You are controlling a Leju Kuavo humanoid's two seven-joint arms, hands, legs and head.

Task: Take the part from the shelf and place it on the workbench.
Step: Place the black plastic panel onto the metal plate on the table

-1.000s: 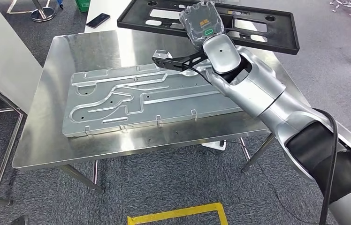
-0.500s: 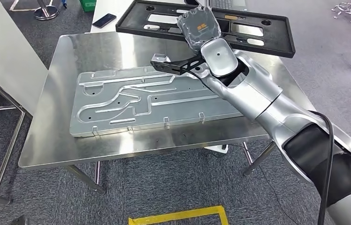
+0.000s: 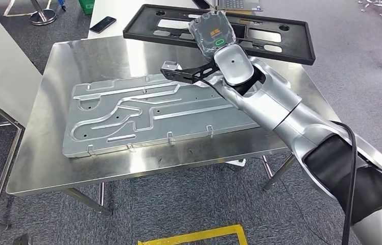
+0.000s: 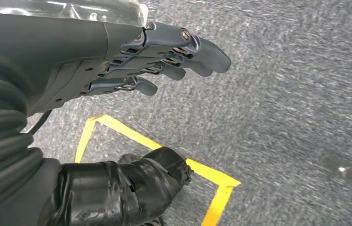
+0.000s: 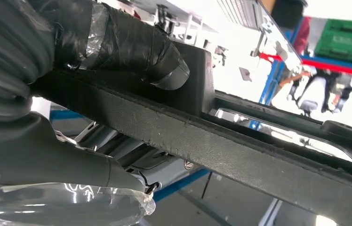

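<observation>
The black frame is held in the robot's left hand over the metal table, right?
Not quite: the right hand holds the black frame over the metal table, as the head view shows. The left hand hangs with nothing in it.

A stamped metal plate (image 3: 148, 115) covers the workbench (image 3: 76, 168) centre; bare steel borders it left and front.

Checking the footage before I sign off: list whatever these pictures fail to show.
- Head view: right hand hides where its fingers grip the black frame part.
- Head view: the laptop is cut off by the picture's top.
- Right wrist view: the frame blocks most of the metal plate.
- Left wrist view: left hand hangs over the carpet, which looks blurred.
</observation>
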